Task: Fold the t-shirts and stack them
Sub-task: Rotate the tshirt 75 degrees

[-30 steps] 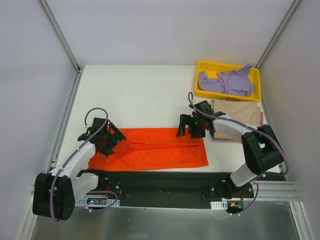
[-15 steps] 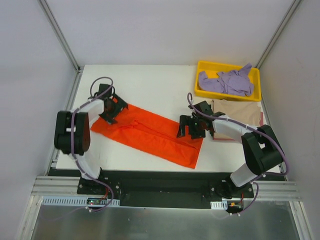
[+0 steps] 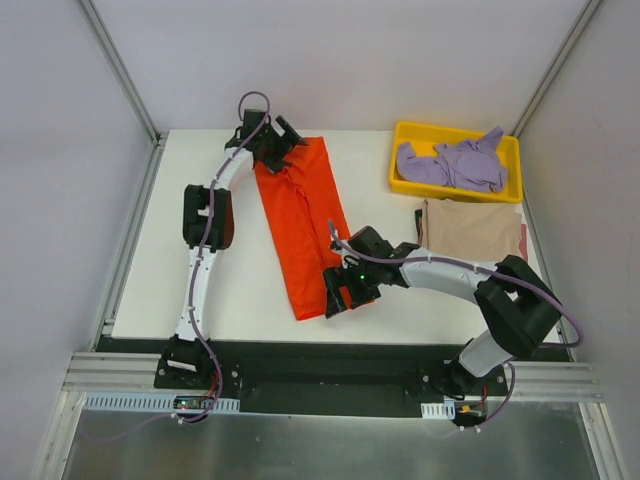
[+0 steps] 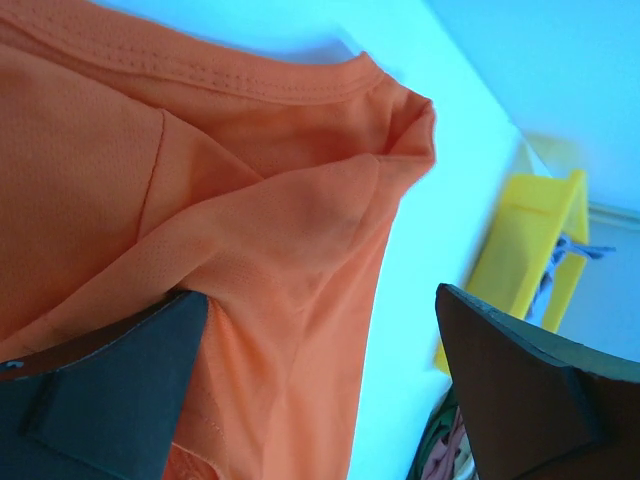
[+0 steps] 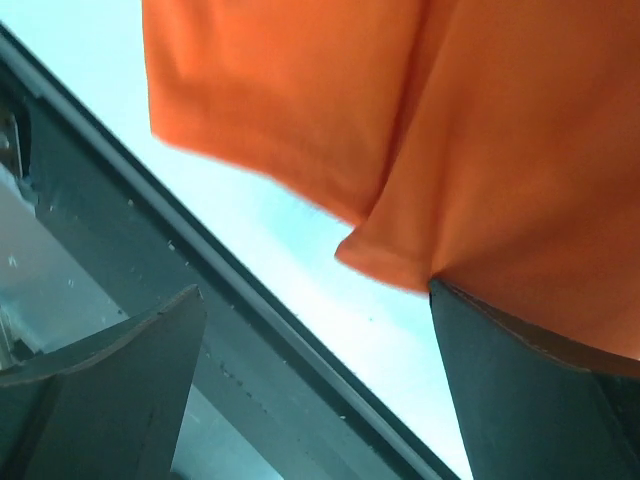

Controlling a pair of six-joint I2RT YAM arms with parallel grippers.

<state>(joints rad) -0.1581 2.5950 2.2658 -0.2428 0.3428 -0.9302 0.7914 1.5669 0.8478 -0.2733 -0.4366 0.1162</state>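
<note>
White table (image 3: 350, 170) inside a grey-walled enclosure, seen from above, with a black base rail (image 3: 320, 362) along the bottom edge. Down the middle of the frame, the orange-red t-shirt (image 3: 300, 230): lies flat as a long narrow strip, slanting from upper centre to lower centre. At its upper end, the left gripper (image 3: 283, 140), arm stretched far up the frame, touching the cloth's top corner. At its lower right corner, the right gripper (image 3: 345, 292), on or just over the hem; cannot tell which from here. In the upper right, a yellow tray (image 3: 440, 127) holding the crumpled lavender t-shirt (image 3: 450, 165); just below the tray, the tan t-shirt (image 3: 470, 230), folded flat on the table, well apart from the orange one. Left wrist view: orange-red t-shirt (image 4: 250, 200) across the left and centre, stitched hem along the top, a puckered corner at upper centre. Left gripper (image 4: 320, 295) released, dark fingers (image 4: 100, 390) spread wide at the lower corners, cloth lying in the gap and against the left-hand finger. Pale table (image 4: 450, 130) to the right, yellow tray (image 4: 530, 240) near the right edge. Right wrist view: orange-red t-shirt (image 5: 450, 120) filling the top and right, its layered corner at centre. Right gripper (image 5: 315, 295) likewise released, fingers (image 5: 530, 400) wide apart, the right-hand one touching the cloth's edge, the left-hand one over the black base rail (image 5: 100, 150). Between rail and cloth, a bare strip of table (image 5: 300, 260).
</note>
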